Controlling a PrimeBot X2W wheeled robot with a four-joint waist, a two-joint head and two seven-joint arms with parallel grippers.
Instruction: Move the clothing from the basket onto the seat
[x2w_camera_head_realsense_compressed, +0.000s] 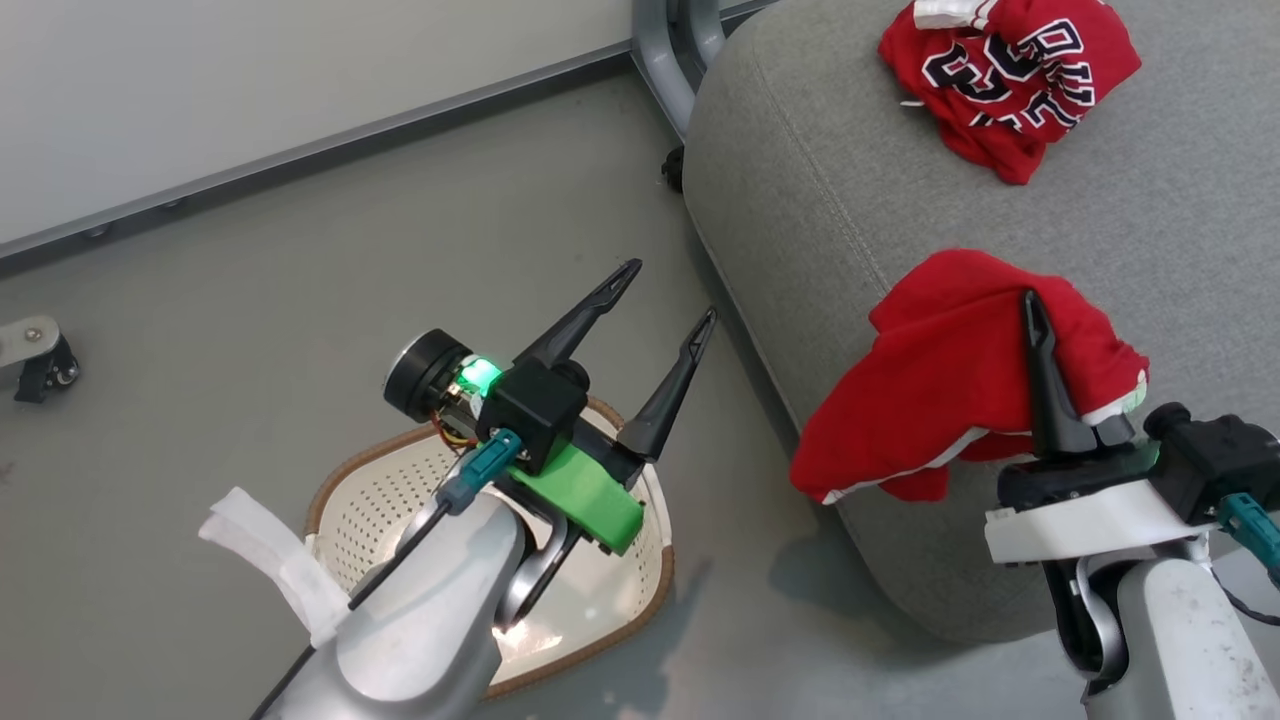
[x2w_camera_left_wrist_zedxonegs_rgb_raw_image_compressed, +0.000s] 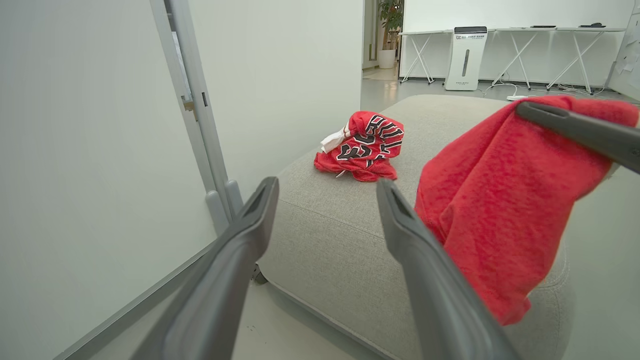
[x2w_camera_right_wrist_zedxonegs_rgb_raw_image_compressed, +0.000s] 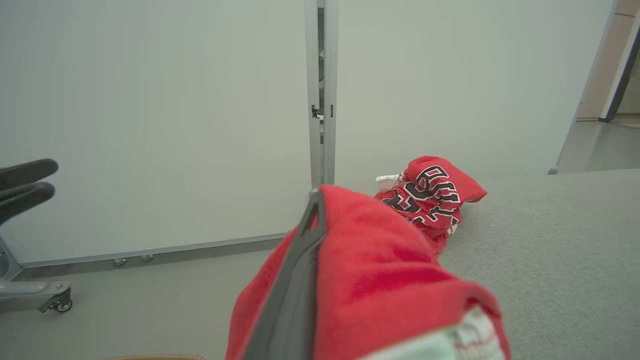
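R grip (x2w_camera_head_realsense_compressed: 1036, 322) clamped on red top (x2w_camera_head_realsense_compressed: 940, 370) | L grip (x2w_camera_head_realsense_compressed: 673, 290) apart | risk: top overhangs seat (x2w_camera_head_realsense_compressed: 900, 150) edge, cd slip to floor on release

**Cloth, plastic and a smooth floor**

The seat (x2w_camera_head_realsense_compressed: 900, 200) is matt light-grey woven cloth with a slightly coarse grain. The plain red garment (x2w_camera_head_realsense_compressed: 940, 370) looks soft and fleecy, while the jersey (x2w_camera_head_realsense_compressed: 1010, 80) is smoother cloth. The basket (x2w_camera_head_realsense_compressed: 370, 530) is perforated cream plastic with a brown woven-look rim. The left gripper (x2w_camera_head_realsense_compressed: 672, 290) has matt dark jaws. The floor (x2w_camera_head_realsense_compressed: 250, 300) is smooth grey.
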